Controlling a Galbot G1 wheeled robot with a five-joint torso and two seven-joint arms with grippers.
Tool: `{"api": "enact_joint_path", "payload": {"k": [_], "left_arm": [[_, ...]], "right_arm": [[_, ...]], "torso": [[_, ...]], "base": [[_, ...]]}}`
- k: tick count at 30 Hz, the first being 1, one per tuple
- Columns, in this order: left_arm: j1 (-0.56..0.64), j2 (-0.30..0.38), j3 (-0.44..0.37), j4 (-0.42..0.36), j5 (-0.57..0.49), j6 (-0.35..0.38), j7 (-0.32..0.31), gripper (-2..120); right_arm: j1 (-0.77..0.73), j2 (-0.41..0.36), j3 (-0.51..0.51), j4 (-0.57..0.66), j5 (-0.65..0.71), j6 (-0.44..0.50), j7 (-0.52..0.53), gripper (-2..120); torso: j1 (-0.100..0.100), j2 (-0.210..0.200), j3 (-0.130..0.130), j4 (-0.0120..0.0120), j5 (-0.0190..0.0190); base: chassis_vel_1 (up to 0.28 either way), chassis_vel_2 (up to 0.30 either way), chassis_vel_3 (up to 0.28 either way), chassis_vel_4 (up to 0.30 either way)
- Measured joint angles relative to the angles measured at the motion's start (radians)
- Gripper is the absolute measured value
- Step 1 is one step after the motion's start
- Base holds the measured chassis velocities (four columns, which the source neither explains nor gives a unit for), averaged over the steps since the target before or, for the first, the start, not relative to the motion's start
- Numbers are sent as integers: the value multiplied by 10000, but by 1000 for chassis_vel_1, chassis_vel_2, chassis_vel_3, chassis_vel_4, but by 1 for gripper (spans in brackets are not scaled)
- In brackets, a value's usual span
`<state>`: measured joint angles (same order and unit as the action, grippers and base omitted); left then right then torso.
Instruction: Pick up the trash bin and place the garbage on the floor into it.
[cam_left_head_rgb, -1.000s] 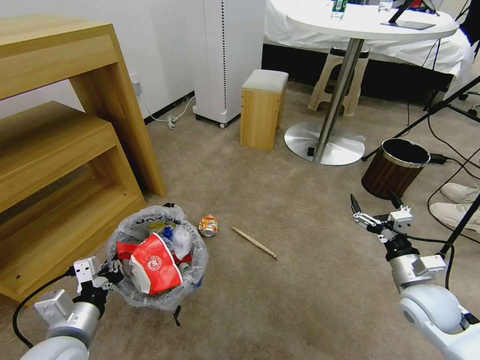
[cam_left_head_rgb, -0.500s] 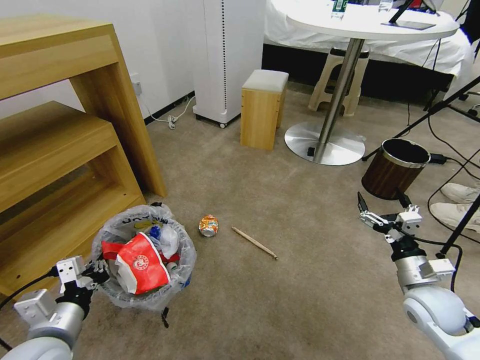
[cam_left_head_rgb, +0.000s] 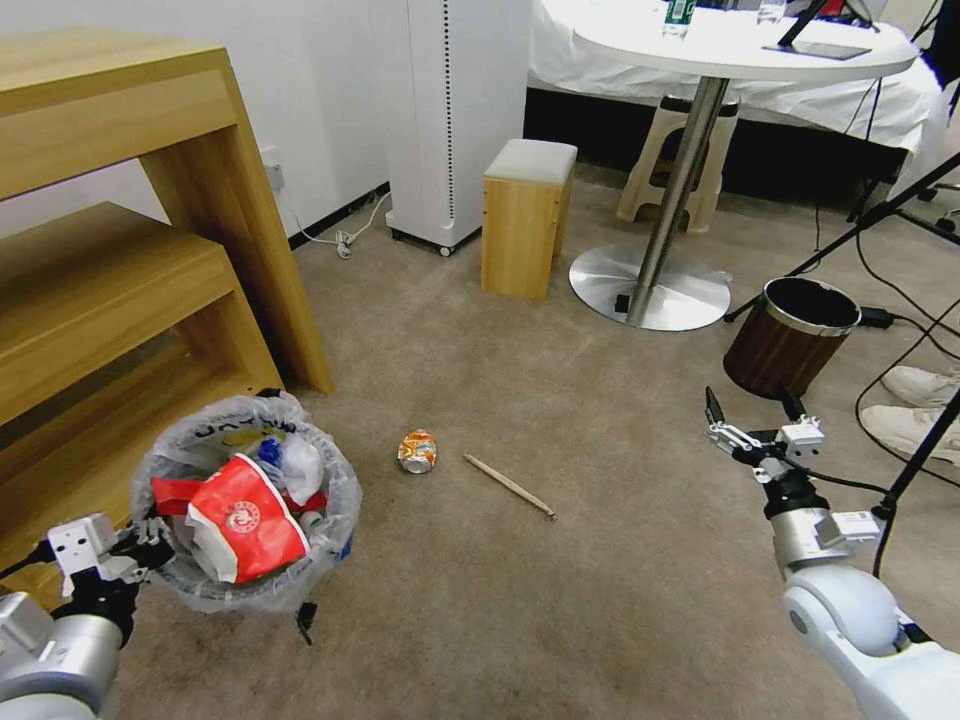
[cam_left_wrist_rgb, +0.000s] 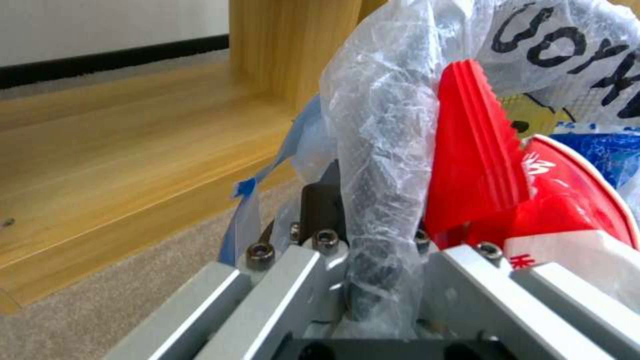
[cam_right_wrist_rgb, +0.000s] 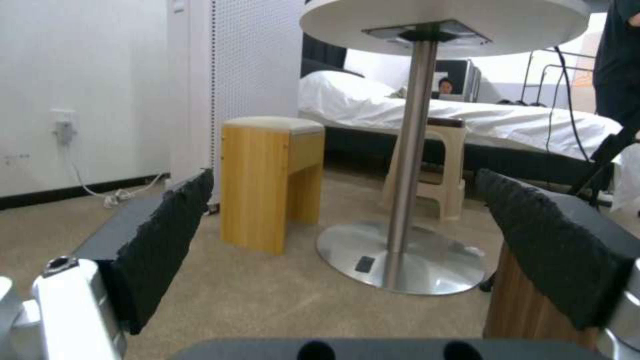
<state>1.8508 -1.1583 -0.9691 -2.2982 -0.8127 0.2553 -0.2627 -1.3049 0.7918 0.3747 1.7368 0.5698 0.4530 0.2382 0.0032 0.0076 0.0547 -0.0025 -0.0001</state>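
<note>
Currently the left gripper (cam_left_head_rgb: 150, 545) has its fingers pinching the rim of the small round trash bin lined with clear crinkly printed plastic (cam_left_head_rgb: 245, 515); the left wrist view shows rim and bag (cam_left_wrist_rgb: 383, 165) clamped between them. The bin sits low on the robot's left, just in front of the light wooden stepped shelf unit (cam_left_head_rgb: 120, 250), already stuffed with red wrappers (cam_left_head_rgb: 240, 515) and other litter. I can't tell whether its base touches the beige short-pile carpet floor (cam_left_head_rgb: 560, 600).

Right gripper (cam_left_head_rgb: 755, 425): fingers spread wide, empty, hanging above the carpet near the brown wood-look cylindrical bin with metal rim (cam_left_head_rgb: 790, 335).

Garbage left on the floor: crushed orange can (cam_left_head_rgb: 417, 450) and thin wooden stick (cam_left_head_rgb: 508, 485), near each other, well apart from both grippers.

Step, as I read it: bin in hand, collection mostly done. Next move likely needs the right gripper down onto the can or stick, with the bin's mouth within reach.
</note>
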Motion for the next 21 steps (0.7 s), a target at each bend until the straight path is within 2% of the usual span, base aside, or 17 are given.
{"api": "enact_joint_path", "payload": {"k": [11, 19, 21], "left_arm": [[33, 204, 218, 320, 41, 296, -112, 1], [407, 861, -34, 377, -664, 1101, 111, 1], [773, 1134, -137, 130, -757, 1203, 385, 1]], "right_arm": [[282, 82, -365, -239, 17, 67, -20, 100], [311, 39, -468, -295, 78, 108, -144, 100], [350, 0, -556, -291, 157, 105, -227, 100]], "torso": [[0, 1, 0, -1, -1], [0, 1, 0, 0, 1], [0, 0, 0, -1, 0]], "base": [[0, 0, 0, 0], [0, 0, 0, 0], [0, 0, 0, 0]]}}
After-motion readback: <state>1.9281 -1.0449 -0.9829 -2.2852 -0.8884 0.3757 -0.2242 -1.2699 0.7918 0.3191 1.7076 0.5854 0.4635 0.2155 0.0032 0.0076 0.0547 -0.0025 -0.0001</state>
